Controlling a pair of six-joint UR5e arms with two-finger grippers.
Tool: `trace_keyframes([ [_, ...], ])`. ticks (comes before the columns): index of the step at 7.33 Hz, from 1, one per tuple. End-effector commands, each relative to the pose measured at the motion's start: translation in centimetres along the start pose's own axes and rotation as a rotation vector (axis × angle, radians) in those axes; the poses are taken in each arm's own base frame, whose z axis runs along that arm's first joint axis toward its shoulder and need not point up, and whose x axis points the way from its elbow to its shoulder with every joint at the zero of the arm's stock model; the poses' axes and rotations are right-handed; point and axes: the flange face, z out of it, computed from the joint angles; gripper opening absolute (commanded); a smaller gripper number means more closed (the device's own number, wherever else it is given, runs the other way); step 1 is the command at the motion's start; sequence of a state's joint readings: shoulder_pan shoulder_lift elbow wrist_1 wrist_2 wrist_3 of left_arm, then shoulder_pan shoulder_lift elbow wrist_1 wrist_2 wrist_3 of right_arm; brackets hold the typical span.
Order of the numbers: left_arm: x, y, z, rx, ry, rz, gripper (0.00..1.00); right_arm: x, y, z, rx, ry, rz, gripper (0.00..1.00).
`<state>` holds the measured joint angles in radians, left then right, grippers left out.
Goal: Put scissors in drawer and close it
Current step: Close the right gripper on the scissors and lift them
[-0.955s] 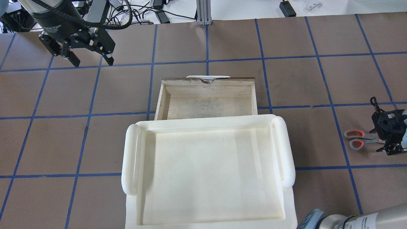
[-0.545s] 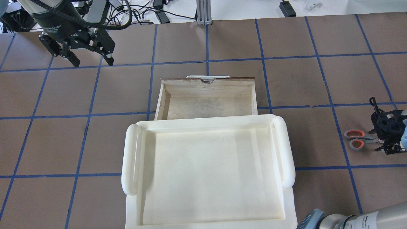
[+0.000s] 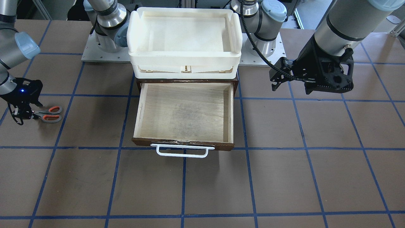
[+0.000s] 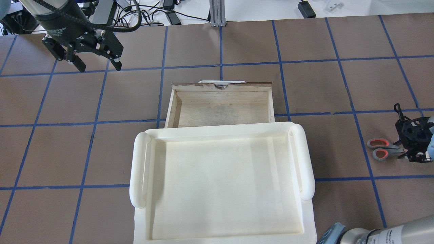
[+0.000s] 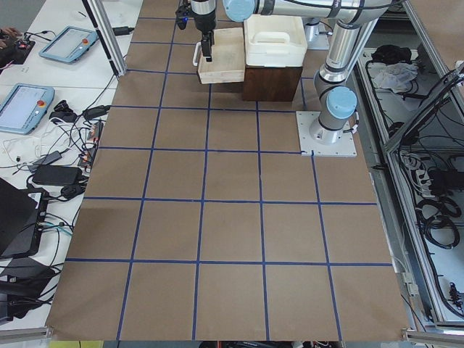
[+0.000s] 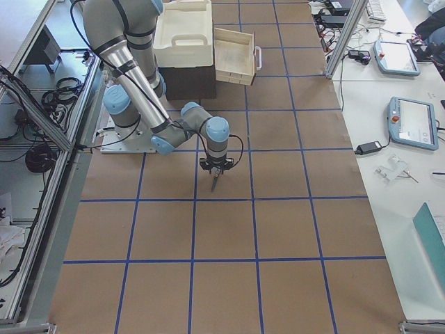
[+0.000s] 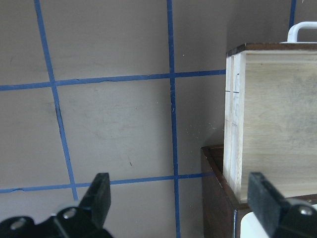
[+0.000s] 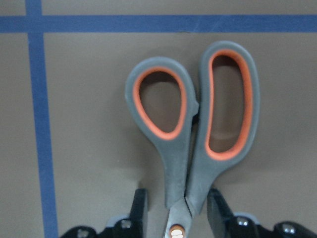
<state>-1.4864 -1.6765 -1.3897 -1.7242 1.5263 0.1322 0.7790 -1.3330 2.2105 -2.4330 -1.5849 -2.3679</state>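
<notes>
The scissors (image 4: 381, 148) lie flat on the table at the far right, grey handles with orange inner loops pointing toward the drawer. They also show in the front view (image 3: 50, 114). My right gripper (image 4: 408, 149) is low over the blades. In the right wrist view (image 8: 178, 210) its fingers (image 8: 139, 208) straddle the scissors (image 8: 188, 148) near the pivot, narrowly open, with a small gap on one side. The drawer (image 4: 222, 87) is pulled open, nothing inside, its white handle (image 3: 182, 152) at the front. My left gripper (image 4: 99, 67) hangs open and empty, left of the drawer.
A white plastic tray (image 4: 220, 130) sits on the dark cabinet (image 7: 218, 198) that holds the drawer. The table is brown with blue tape lines. Cables and equipment lie beyond the far edge. The left wrist view shows the drawer's side wall (image 7: 233, 114).
My right gripper has settled slightly lower over the scissors' blades. My left gripper has shifted only slightly. The scissors and drawer have not moved.
</notes>
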Motion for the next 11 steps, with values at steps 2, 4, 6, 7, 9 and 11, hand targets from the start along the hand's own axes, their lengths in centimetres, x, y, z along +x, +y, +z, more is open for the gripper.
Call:
trace_keyframes([
  [2, 0.1, 0.1, -0.1, 0.001, 0.001, 0.001, 1.00, 0.0, 0.1, -0.3, -0.007, 0.001, 0.001, 0.07],
  [4, 0.1, 0.0, 0.0, 0.000, 0.001, 0.003, 1.00, 0.6, 0.6, -1.6, -0.029, 0.027, 0.013, 0.04],
  [6, 0.1, 0.1, -0.1, 0.001, 0.001, 0.001, 1.00, 3.7, 0.6, -6.2, -0.070, 0.074, 0.002, 0.01],
  [7, 0.0, 0.0, 0.0, 0.000, 0.002, 0.001, 1.00, 6.1, -0.8, -9.7, -0.049, 0.077, -0.018, 0.01],
  [9, 0.1, 0.0, 0.0, 0.000, 0.001, 0.001, 1.00, 10.2, -6.5, -18.7, -0.030, 0.034, -0.035, 0.01],
  [11, 0.1, 0.1, -0.1, 0.001, 0.001, 0.001, 1.00, 13.4, -14.4, -25.0, -0.030, 0.038, -0.013, 0.01],
])
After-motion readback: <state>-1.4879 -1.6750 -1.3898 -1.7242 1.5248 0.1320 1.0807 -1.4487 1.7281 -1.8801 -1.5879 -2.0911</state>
